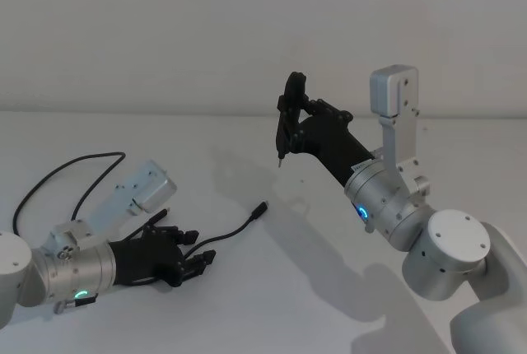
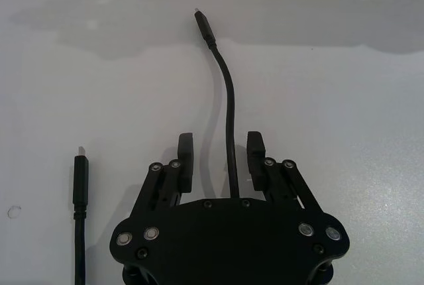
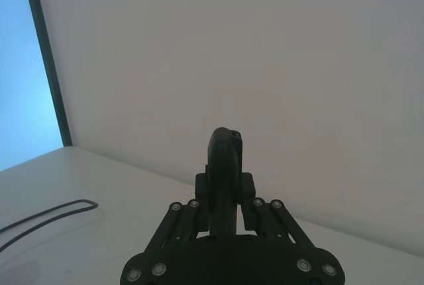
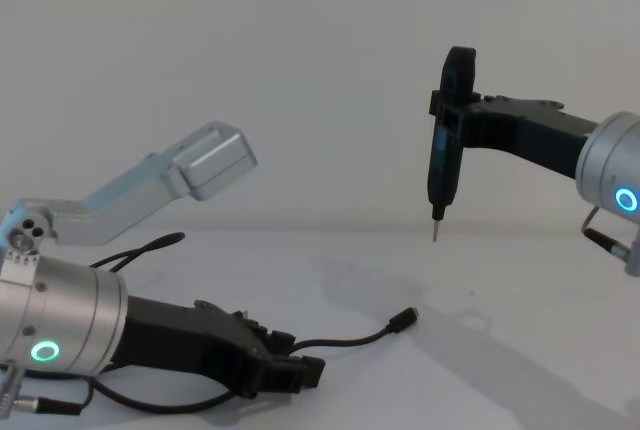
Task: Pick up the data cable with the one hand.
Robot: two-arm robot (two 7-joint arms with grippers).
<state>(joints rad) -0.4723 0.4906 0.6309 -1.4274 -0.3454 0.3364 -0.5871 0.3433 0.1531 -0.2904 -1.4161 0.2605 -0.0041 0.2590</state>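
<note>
Here, data cable (image 2: 230,99) between left gripper's (image 2: 220,138) parted fingers (image 2: 186,152).

Data cable (image 2: 231,106), seemingly loose, within left gripper (image 2: 220,139)

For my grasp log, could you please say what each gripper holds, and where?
Left gripper: nothing, open fingers straddle the data cable. Right gripper: pen-like tool, by its upper body.

The white table (image 1: 272,313) lay bare from 12 to 5 o'clock of the left gripper (image 1: 200,260), except where the data cable (image 1: 235,231) ran out toward 2 o'clock. The gripper's parted fingers (image 2: 185,146) straddled the cable with a gap on either side. The cable's loop crowded 10 o'clock. The right gripper (image 1: 300,119), clamping a pen-like tool (image 1: 284,136), hung high at 1 o'clock, off the surface.
</note>
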